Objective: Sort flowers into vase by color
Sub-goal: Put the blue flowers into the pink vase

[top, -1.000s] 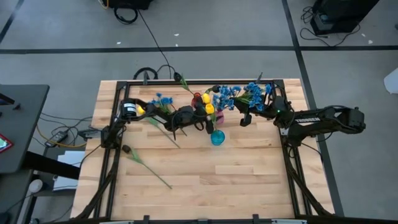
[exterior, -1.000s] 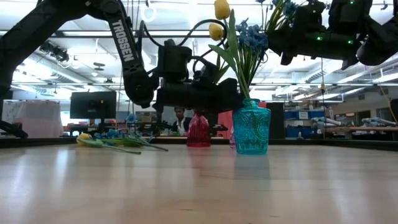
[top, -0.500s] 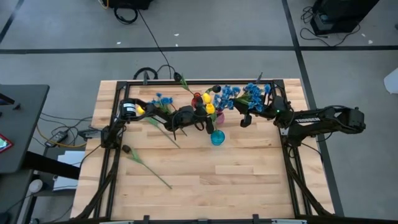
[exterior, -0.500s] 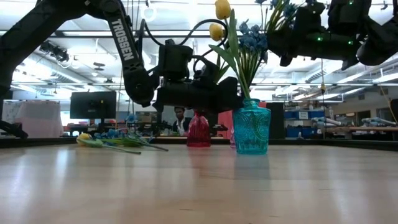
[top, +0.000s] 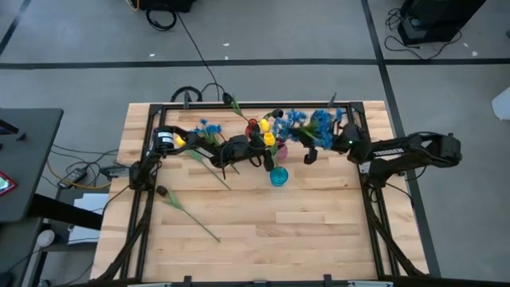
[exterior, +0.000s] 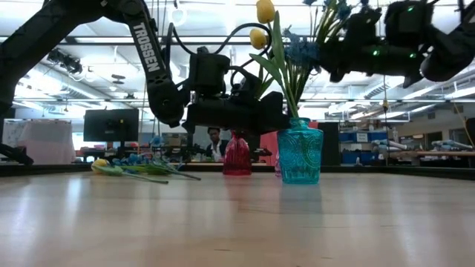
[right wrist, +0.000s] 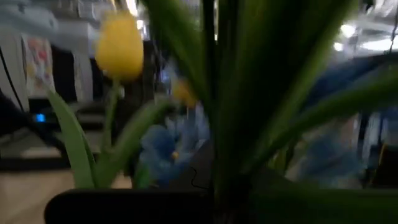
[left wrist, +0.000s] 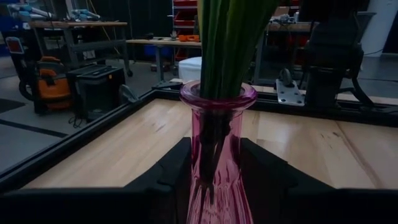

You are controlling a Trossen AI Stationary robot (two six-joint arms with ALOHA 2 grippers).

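The left gripper is sitting low at the back middle of the tabletop, its fingers closing on either side of the pink vase, which is holding green stems. From where the left wrist is looking, the dark fingers are flanking the vase's lower body and appear to be touching it. Just in front of it, the teal vase is standing upright with yellow tulip buds and blue blossoms rising from it.

The right gripper is hanging above the vases, its fingers pinching a spray of blue flowers by the green stems.

More flowers are lying loose on the tabletop: a blue sprig with a yellow bud near the back left, and a long-stemmed dark bloom farther forward on the left. A red vase is standing behind the teal one.
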